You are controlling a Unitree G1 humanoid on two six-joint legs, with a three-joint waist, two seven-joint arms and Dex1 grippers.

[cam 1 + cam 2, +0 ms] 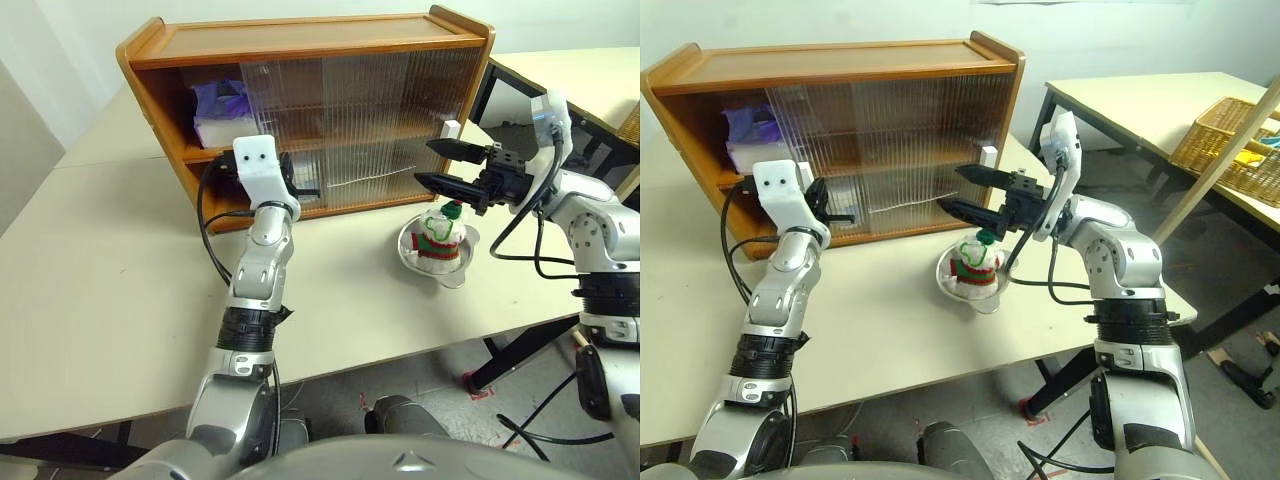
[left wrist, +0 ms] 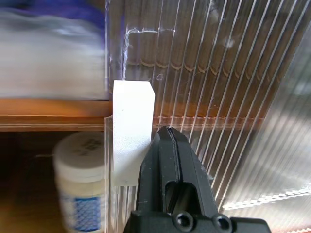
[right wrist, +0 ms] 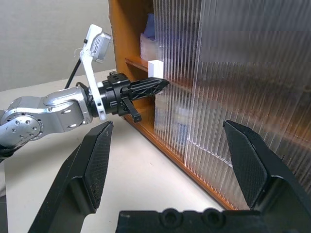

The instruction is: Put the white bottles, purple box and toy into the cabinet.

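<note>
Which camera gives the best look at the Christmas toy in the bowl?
The left eye view: the toy sits unobstructed in the metal bowl, just below the open right tool. The right eye view shows it too, with a black cable crossing in front of the bowl.

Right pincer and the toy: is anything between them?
No. In the left eye view the open right pincer hovers just above the toy, which sits in a metal bowl; the gap between them is bare.
</note>
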